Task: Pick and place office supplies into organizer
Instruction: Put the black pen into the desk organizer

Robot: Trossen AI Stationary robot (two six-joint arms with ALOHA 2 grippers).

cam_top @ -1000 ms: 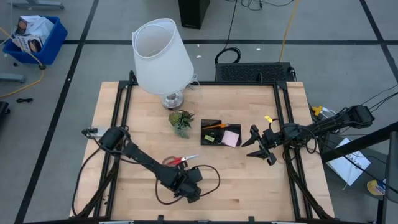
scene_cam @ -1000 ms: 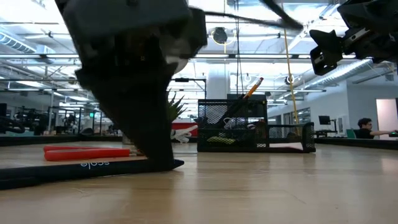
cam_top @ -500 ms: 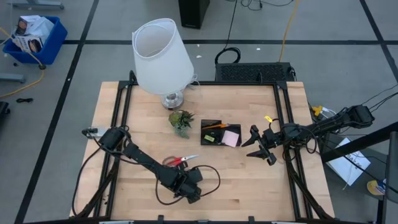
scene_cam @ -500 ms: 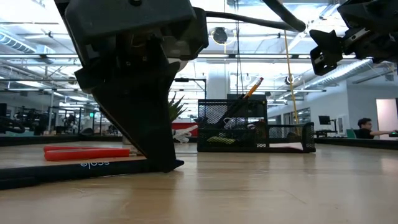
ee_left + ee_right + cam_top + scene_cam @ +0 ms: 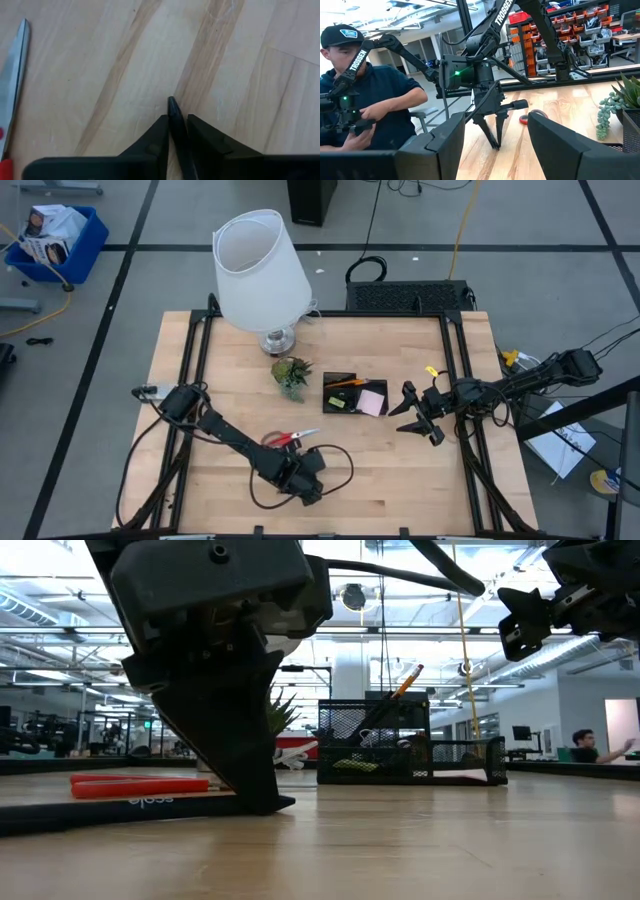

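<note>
Scissors (image 5: 291,438) with red handles lie flat on the wooden table (image 5: 400,470), in its near-left part, their long axis running left to right with a slight tilt: the handles point left toward the left arm and the silver blades point right and a little far, toward the organizer (image 5: 354,393). In the low view they show as a red bar lying on the table top. The left gripper (image 5: 300,480) is down at the table surface just near of the scissors, its fingers pinched on a thin black pen (image 5: 176,131) whose tip points away from the wrist and meets the wood; the scissors' blade lies apart from it to one side. The organizer, a low black mesh tray, sits near the table's middle, right of the small green plant (image 5: 291,375). An orange pencil (image 5: 406,681) leans inside it, slanting up to the right in the low view, with a pink sticky-note pad (image 5: 372,402) in its right part and a yellow-green piece (image 5: 338,405) at its near-left. The right gripper (image 5: 414,411) hangs above the table just right of the organizer, fingers spread wide and holding nothing. A white-shaded lamp (image 5: 258,270) stands at the far left. A person (image 5: 367,105) in a cap sits beyond the table.
</note>
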